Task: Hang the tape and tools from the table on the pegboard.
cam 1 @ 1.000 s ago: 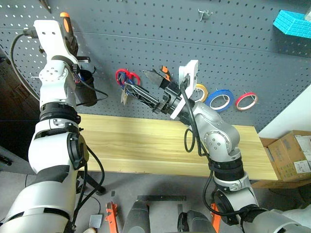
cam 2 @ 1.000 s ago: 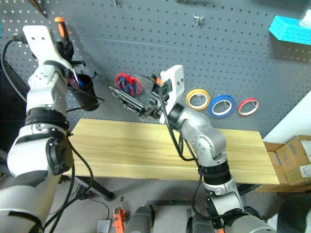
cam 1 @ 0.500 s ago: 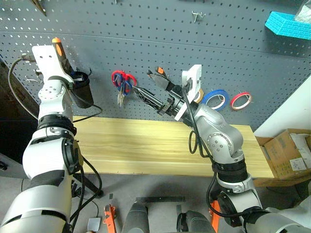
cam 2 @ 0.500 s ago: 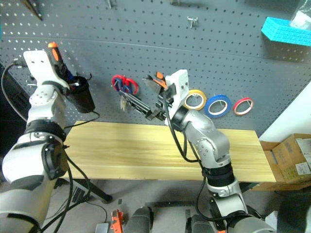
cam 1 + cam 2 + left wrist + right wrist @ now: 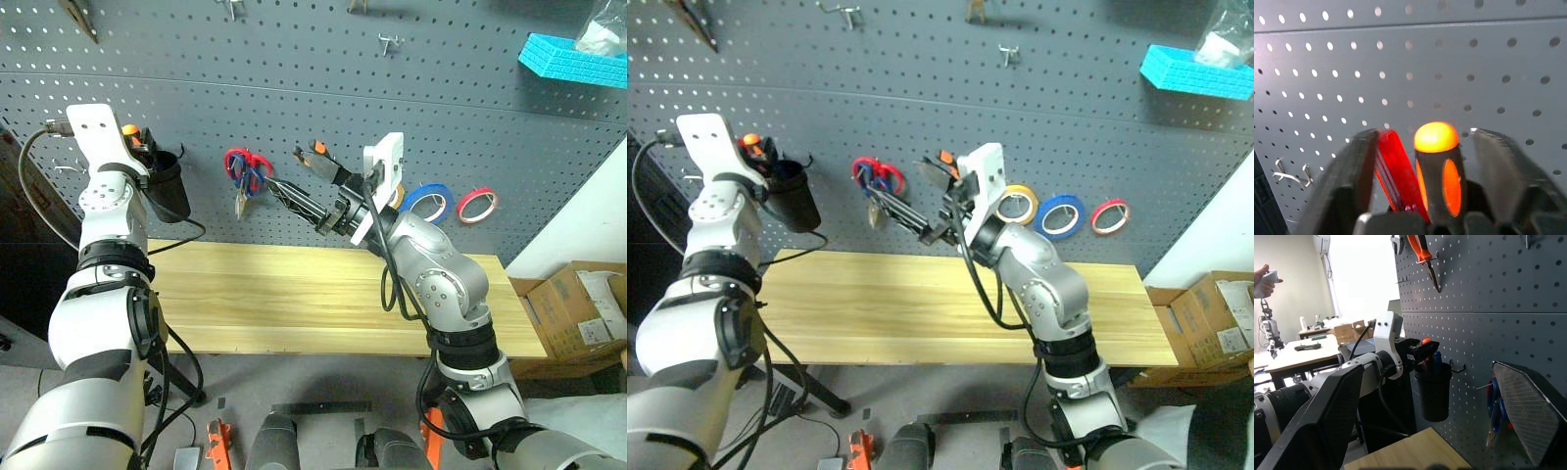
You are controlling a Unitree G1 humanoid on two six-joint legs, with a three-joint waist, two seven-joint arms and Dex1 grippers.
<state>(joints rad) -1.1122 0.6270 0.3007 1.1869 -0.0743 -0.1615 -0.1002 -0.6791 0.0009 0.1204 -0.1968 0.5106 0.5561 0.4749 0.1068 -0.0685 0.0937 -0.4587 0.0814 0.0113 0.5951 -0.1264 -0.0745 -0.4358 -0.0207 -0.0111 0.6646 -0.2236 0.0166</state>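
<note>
The left pincer (image 5: 1425, 161) stands apart around the screwdriver (image 5: 1437, 166), which sits upright in the black cup (image 5: 167, 186) on the pegboard (image 5: 294, 108), no finger touching it. The right pincer (image 5: 312, 201) is wide apart and empty, above the bench (image 5: 294, 294).

Screwdriver (image 5: 1439, 166) in cup (image 5: 167, 186) on pegboard (image 5: 294, 108)
</note>
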